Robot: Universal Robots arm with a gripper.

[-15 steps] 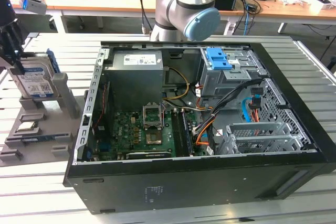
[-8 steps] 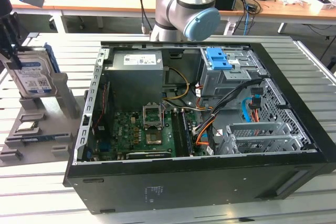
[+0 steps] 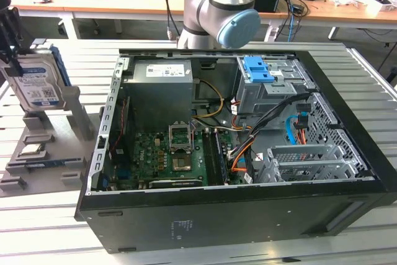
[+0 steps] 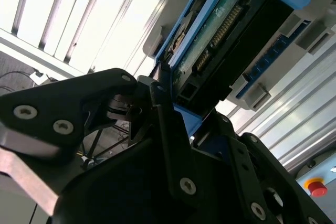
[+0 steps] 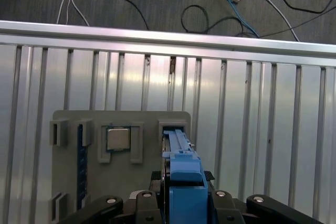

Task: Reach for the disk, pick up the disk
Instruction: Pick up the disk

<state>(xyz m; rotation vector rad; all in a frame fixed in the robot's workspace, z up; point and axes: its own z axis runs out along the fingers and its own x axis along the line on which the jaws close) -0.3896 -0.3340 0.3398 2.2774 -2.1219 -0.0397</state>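
Black claw (image 5: 184, 205) clamping the upright disk (image 3: 34, 88) at the grey rack (image 3: 69, 111).
To my eye the grip is sitting high, near the disk's top edge, so the disk could be swinging or slipping once its weight is hanging free, and a tilted lift could be jamming its blue bracket against the slot walls. The jaws are standing narrow, one finger (image 4: 164, 114) pressing the bracket side and the other the far face. The disk is standing on edge at the rack, on the exterior view's left; whether its lower edge is sitting in the slot I cannot tell. A small chip (image 5: 118, 139) is lying in a pocket nearby, and the open case (image 3: 248, 215) is sitting apart on the slatted table (image 5: 262, 129).
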